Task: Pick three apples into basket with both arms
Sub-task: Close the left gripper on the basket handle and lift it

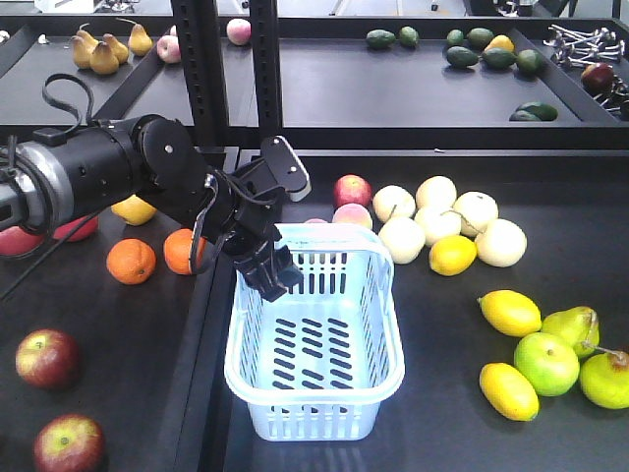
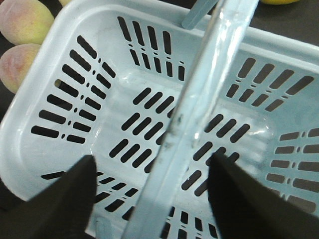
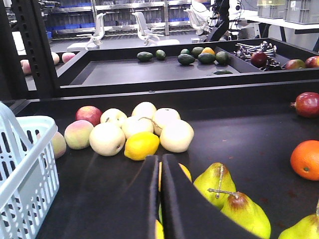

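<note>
Lying on the table (image 1: pixel 128 393) at far left, two apples (image 1: pixel 47 357) are judged firm, smooth, bruisable, best gripped across the girth. Jaws of the left gripper (image 1: pixel 270 267) are spread above the empty basket (image 1: pixel 314 421); those of the right gripper (image 3: pixel 160 159) are pressed together, empty.

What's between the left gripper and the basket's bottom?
One swing handle of the basket crosses under the open left gripper; otherwise bare. Left wrist view.

1. Matte black shallow tray tables with raised rims (image 1: pixel 393 98), in near and far rows.
2. Two black perforated metal uprights (image 1: pixel 201 69) between trays.
3. Beyond: white swivel office chairs (image 3: pixel 143 25), metal shelving with blue bins (image 3: pixel 75 31), grey plastic crates (image 3: pixel 299 10).
4. Bright, even light.
</note>
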Robot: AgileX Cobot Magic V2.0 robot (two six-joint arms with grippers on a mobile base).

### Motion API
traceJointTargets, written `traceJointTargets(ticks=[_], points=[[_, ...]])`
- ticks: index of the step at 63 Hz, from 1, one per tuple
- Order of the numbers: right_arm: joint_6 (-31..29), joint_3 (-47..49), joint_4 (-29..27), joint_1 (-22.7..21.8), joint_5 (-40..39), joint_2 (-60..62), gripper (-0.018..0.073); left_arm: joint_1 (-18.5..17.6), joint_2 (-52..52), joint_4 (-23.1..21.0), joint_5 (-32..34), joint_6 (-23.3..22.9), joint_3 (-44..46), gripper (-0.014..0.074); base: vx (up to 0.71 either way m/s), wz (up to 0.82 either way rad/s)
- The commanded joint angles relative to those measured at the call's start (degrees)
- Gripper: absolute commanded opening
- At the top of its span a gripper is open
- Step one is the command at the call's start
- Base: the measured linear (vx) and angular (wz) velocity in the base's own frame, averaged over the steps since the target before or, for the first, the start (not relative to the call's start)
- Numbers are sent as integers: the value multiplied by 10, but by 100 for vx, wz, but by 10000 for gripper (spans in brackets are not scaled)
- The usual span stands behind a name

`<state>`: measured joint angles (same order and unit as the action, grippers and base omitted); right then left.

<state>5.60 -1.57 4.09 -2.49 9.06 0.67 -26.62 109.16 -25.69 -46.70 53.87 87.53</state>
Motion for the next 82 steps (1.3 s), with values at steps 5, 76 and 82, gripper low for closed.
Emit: traceJointTargets(ticks=[5,76,82], points=[[0,-8,6,-3,-45,8,-5,-2,-34,-20,-8,-15,19,207,0,0],[0,-8,6,-3,-45,8,-5,-2,-565,-21,43,-328,-261,-8,0,0],[0,-8,6,-3,-45,8,-5,-2,-628,-21,92,-350,-330,-8,0,0]])
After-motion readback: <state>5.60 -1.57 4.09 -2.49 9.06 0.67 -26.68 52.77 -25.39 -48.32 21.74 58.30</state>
